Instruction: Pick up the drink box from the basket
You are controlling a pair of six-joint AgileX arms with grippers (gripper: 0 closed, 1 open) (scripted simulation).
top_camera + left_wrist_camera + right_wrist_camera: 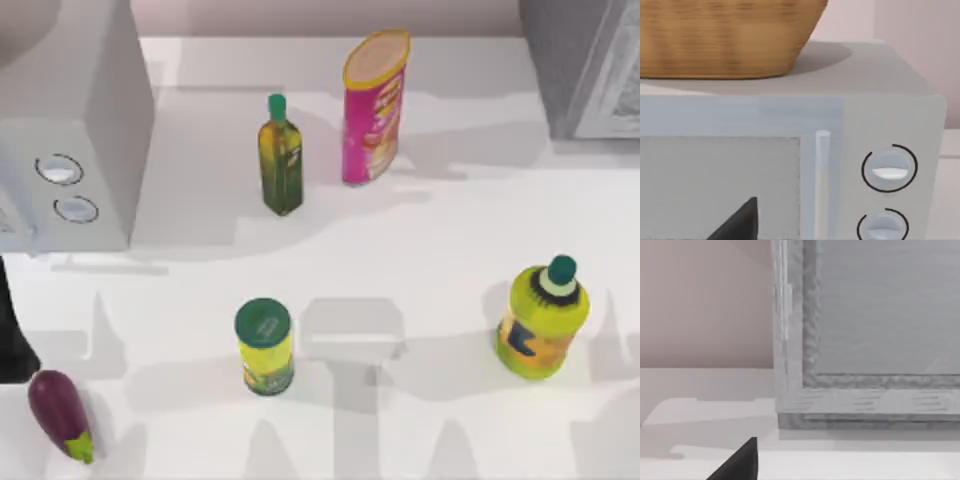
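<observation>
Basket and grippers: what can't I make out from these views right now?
- Basket on the microwave, left wrist view: rim cut off by the picture's edge, so its contents are hidden; drink box not made out.
- Left gripper: one dark tip at the picture's edge; fingers' state unclear.
- Right gripper, right wrist view: same.
- Grey cabinet: interior hidden behind its front.

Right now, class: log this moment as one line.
basket: atop microwave | drink box: unseen | grippers: cannot tell | table: bottles, can, eggplant

two bottles (pixel 281 160) (pixel 541 318), one can (pixel 265 347), one eggplant (pixel 60 413), one canister (pixel 374 106), one microwave (pixel 90 120), one basket (pixel 725 37).
</observation>
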